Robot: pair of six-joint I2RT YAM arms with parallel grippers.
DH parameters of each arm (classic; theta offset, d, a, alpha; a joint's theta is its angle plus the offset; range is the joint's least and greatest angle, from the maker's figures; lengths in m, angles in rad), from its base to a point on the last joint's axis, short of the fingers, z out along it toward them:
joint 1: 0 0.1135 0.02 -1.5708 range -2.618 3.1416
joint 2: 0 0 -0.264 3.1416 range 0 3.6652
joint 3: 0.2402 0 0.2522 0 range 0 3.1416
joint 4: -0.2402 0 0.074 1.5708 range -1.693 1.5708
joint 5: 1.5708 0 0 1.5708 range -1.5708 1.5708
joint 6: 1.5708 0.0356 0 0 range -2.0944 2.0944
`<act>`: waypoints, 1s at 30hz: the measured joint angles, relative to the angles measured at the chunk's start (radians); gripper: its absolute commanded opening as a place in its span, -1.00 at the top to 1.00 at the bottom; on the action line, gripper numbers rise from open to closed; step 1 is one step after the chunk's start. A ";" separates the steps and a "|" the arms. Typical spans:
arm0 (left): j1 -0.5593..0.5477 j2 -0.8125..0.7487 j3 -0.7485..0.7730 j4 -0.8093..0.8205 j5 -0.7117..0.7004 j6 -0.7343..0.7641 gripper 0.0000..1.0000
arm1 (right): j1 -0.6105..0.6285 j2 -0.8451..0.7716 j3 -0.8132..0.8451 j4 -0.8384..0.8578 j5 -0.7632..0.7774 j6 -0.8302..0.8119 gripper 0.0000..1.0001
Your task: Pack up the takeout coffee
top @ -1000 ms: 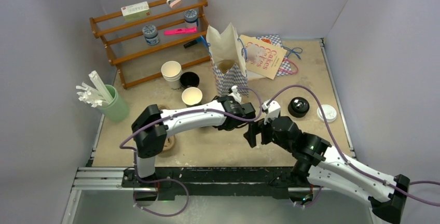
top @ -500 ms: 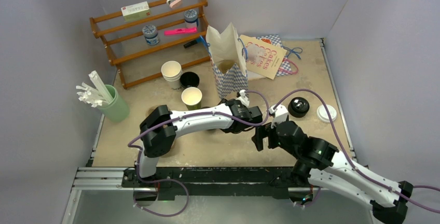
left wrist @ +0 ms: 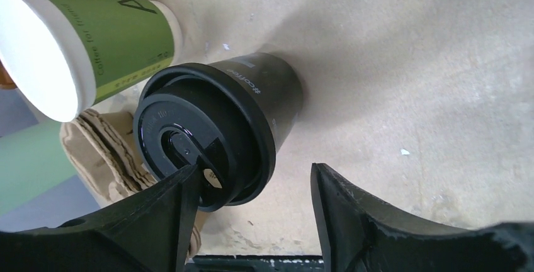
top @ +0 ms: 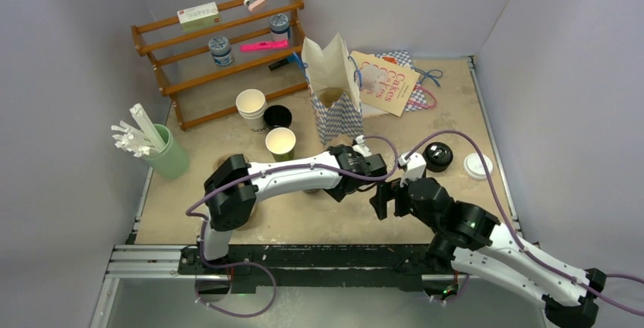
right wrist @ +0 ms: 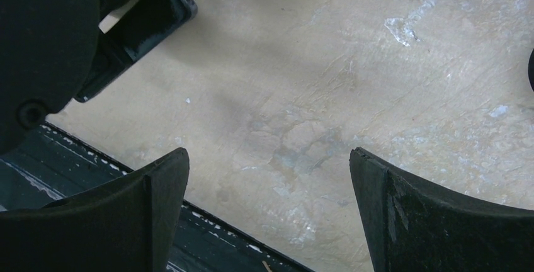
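table (top: 456,93) | rack (top: 220,62) 11 o'clock | bag (top: 334,93) 12 | holder (top: 168,155) 9 | green cup (top: 280,143) 10 | black cup (left wrist: 252,108) centre | black lid (top: 437,156), white lid (top: 478,165) 3

The left arm (top: 292,172) stretches rightward with its left tool (left wrist: 253,177) angled downward, fingers parted, while the right arm (top: 494,241) reaches inward toward it, the right tool (right wrist: 267,155) tilted well over to the left, spread wide.

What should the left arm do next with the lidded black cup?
Probably nudge the left pincer sideways and down to centre on the small black paper cup with the black plastic sip lid, then close. The lid is on, the cup stands upright, and the jaws stand open with the cup off-centre, one finger overlapping the lid's rim.
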 measured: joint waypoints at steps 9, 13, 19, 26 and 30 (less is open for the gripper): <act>0.000 -0.043 0.076 -0.002 0.116 -0.010 -0.34 | -0.002 0.003 0.065 0.042 -0.029 0.027 -0.97; 0.007 -0.135 0.079 0.031 0.176 -0.034 -0.33 | -0.005 0.037 0.108 0.077 -0.045 0.072 -0.97; 0.160 -0.466 -0.083 0.161 0.318 -0.081 -0.20 | -0.013 0.195 0.191 0.062 -0.040 0.132 -0.97; 0.555 -0.833 -0.477 0.371 0.575 -0.142 0.10 | -0.013 0.492 0.359 0.094 -0.107 0.087 -0.95; 0.698 -0.887 -0.666 0.470 0.750 -0.177 0.18 | 0.011 0.741 0.566 0.077 -0.137 0.041 -0.80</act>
